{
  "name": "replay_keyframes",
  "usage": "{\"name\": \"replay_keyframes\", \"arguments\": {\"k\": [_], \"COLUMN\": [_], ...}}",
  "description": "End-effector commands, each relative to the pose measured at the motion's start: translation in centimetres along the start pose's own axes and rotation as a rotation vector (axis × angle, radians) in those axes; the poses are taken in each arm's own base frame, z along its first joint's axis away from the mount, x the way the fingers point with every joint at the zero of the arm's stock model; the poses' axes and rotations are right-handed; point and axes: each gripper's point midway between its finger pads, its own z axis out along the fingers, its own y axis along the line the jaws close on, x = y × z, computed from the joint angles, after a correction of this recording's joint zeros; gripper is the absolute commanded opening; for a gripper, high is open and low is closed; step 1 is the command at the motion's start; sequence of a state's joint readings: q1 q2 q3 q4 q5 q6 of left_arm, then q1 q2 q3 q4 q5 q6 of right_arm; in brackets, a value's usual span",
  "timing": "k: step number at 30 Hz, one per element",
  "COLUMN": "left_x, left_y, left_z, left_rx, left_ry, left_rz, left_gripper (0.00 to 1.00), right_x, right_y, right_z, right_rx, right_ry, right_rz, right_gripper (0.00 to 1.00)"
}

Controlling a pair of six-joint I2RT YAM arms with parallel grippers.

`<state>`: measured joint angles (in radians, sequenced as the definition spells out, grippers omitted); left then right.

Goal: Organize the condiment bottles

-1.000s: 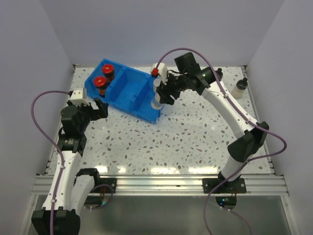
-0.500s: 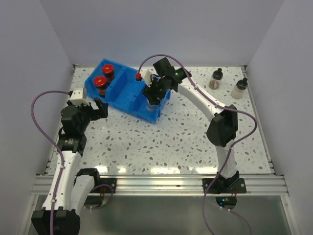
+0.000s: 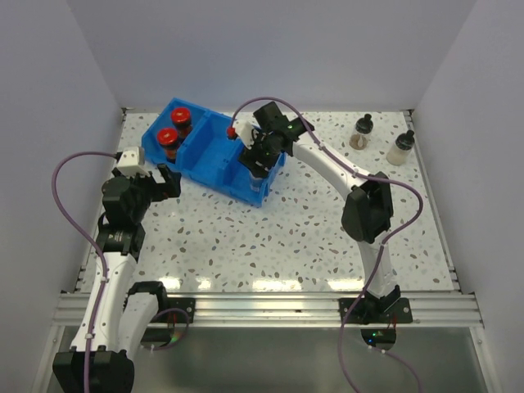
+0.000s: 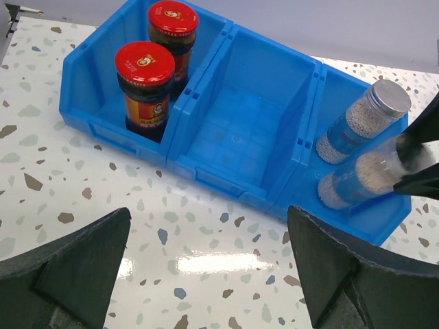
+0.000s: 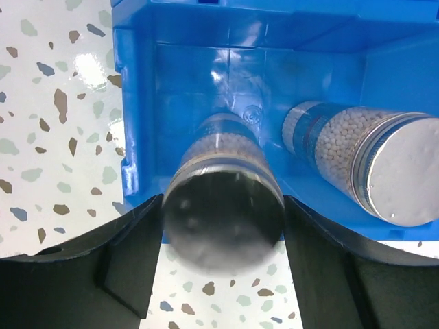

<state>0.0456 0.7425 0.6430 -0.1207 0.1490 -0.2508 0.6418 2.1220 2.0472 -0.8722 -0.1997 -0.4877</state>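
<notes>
Glass, probably slick and breakable: the silver-capped jar (image 5: 221, 161) has just been let go by the right gripper (image 5: 223, 236) inside the blue bin (image 5: 206, 62); the left gripper (image 4: 209, 229) gapes empty.

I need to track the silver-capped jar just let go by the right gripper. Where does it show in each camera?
Top external: the released jar is centre-left, in the right-end compartment of the blue bin, largely hidden under the arm.
Left wrist: released jar at the right edge, the lower of two jars there.
Right wrist: released jar at centre, cap toward the camera.
Shared landmark: the blue bin.
</notes>
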Motion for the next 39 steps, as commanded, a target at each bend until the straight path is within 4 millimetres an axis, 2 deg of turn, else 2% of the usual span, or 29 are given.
{"name": "replay_keyframes", "arguments": {"k": [1, 6, 9, 10, 13, 14, 18, 19, 20, 21, 22, 24, 25, 27, 28, 33, 34, 36, 39], "left_x": [-0.9, -1.0, -1.0, -1.0, -1.1, -1.1, -1.2, -1.3, -1.3, -1.3, -1.5, -1.5, -1.4, -1.5, -1.6, -1.5, -1.5, -1.5, -1.4], "left_y": [-0.1, 0.0, 0.0, 0.0, -0.1, -0.1, -0.1, -0.1, -0.2, -0.2, -0.2, -0.3, -0.3, -0.4, -0.4, -0.4, -0.4, -0.3, -0.3], "left_z": [0.0, 0.1, 0.0, 0.1, 0.0, 0.0, -0.2, -0.2, -0.3, -0.2, -0.3, -0.3, -0.3, -0.3, -0.3, -0.3, -0.3, -0.3, -0.2], "left_rx": [0.004, 0.002, 0.001, 0.001, 0.002, 0.002, 0.004, 0.005, 0.005, 0.007, 0.008, 0.011, 0.012, 0.014, 0.016, 0.016, 0.016, 0.014, 0.013], "left_ry": [-0.036, -0.038, -0.037, -0.037, -0.041, -0.042, -0.047, -0.048, -0.051, -0.051, -0.057, -0.056, -0.053, -0.057, -0.058, -0.057, -0.055, -0.055, -0.051], "left_rz": [0.012, 0.012, 0.012, 0.012, 0.012, 0.013, 0.013, 0.014, 0.013, 0.013, 0.014, 0.014, 0.013, 0.012, 0.013, 0.012, 0.012, 0.012, 0.011], "left_gripper": [1.00, 1.00, 1.00, 1.00, 1.00, 1.00, 1.00, 1.00, 1.00, 1.00, 1.00, 1.00, 1.00, 1.00, 1.00, 1.00, 1.00, 1.00, 1.00], "right_x": [-1.4, -2.1, -3.0, -3.8, -4.4, -4.7, -3.5, -2.5, -1.1, -0.8, 0.8, 2.7, 4.6, 6.5, 8.3, 13.7, 15.6, 17.0, 19.3], "right_y": [-0.8, -0.7, -0.5, -0.6, -0.7, -0.7, -2.4, -4.0, -4.5, -5.4, -7.1, -9.0, -11.0, -12.8, -14.6, -19.9, -21.1, -23.0, -25.3], "right_z": [-0.5, -1.9, -4.0, -5.7, -8.4, -10.2, -13.5, -14.2, -14.0, -15.0, -15.6, -16.1, -16.8, -16.9, -17.5, -17.3, -16.4, -16.3, -14.7], "right_rx": [0.039, 0.043, 0.050, 0.065, 0.089, 0.107, 0.168, 0.195, 0.197, 0.223, 0.256, 0.294, 0.339, 0.382, 0.434, 0.569, 0.587, 0.658, 0.750], "right_ry": [-0.048, -0.073, -0.108, -0.141, -0.193, -0.223, -0.275, -0.283, -0.270, -0.300, -0.305, -0.306, -0.304, -0.320, -0.318, -0.303, -0.284, -0.270, -0.225], "right_rz": [-0.008, -0.013, -0.022, -0.029, -0.036, -0.038, 0.029, 0.080, 0.114, 0.140, 0.208, 0.279, 0.339, 0.427, 0.502, 0.721, 0.799, 0.859, 0.956], "right_gripper": [0.74, 0.84, 0.86, 0.87, 0.90, 0.90, 0.90, 0.90, 0.90, 0.90, 0.90, 0.90, 0.90, 0.90, 0.90, 0.89, 0.89, 0.89, 0.89]}}
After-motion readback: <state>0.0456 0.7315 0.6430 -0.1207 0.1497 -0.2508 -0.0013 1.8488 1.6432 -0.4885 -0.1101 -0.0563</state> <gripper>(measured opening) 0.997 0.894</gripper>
